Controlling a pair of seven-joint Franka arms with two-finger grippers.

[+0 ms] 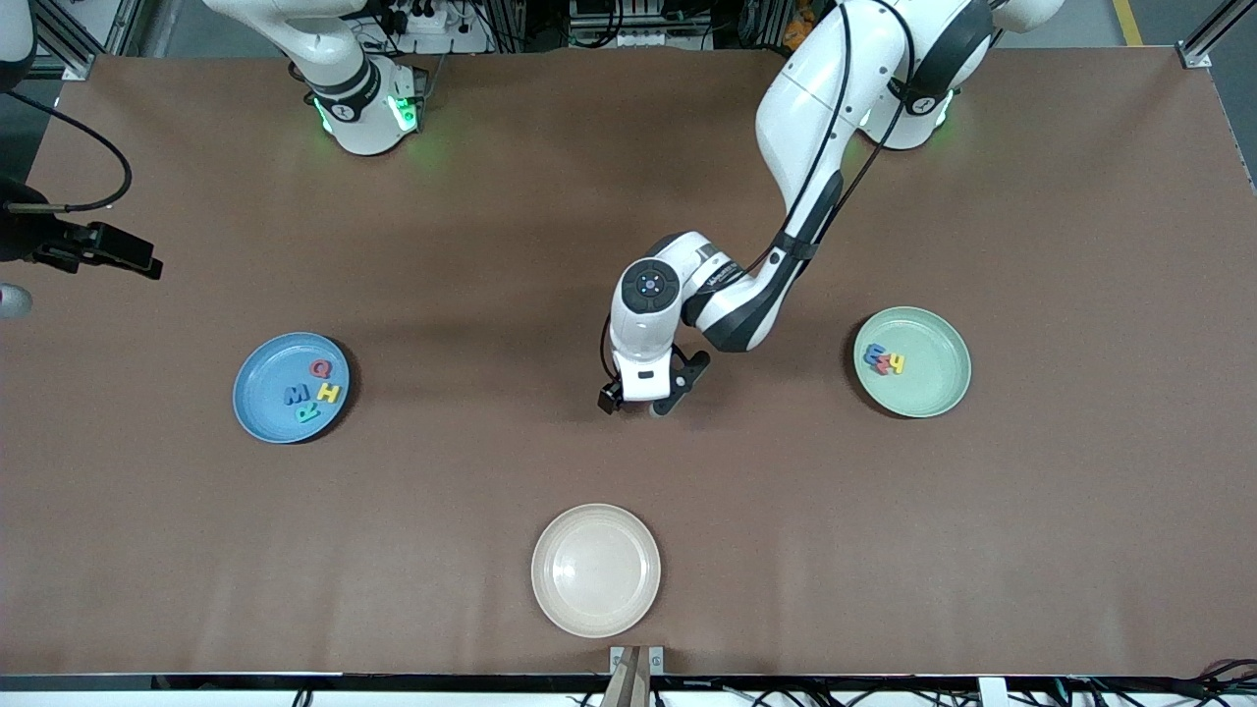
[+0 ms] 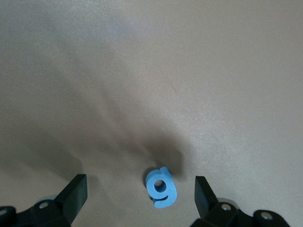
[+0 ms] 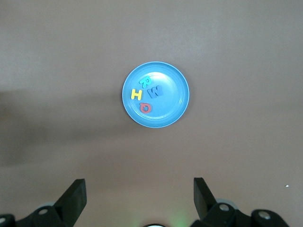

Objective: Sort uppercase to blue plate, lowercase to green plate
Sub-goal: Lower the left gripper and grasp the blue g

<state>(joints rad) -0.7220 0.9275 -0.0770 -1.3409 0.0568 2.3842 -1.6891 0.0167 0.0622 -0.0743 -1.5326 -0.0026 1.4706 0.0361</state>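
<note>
I count 4 capitals already on the blue plate (image 1: 257,407), toward the right arm's end of the table (image 1: 1031,540): the red Q (image 1: 320,369), yellow H (image 1: 329,394), blue M (image 1: 296,395) and teal R (image 1: 308,413). The green plate (image 1: 938,378), toward the left arm's end, holds a small cluster of lowercase letters (image 1: 883,360); I make out about 3, touching one another. I judge 1 piece is left: the blue g (image 2: 160,188), lying flat on the bare table.

My left tool (image 2: 140,195) hangs low over that g with its fingers spread wide, straddling it, gripping nothing. My right tool (image 3: 139,196) waits high over the table, jaws wide and empty, looking down on the blue plate. The beige plate (image 1: 565,604) sits empty, nearest the front camera.
</note>
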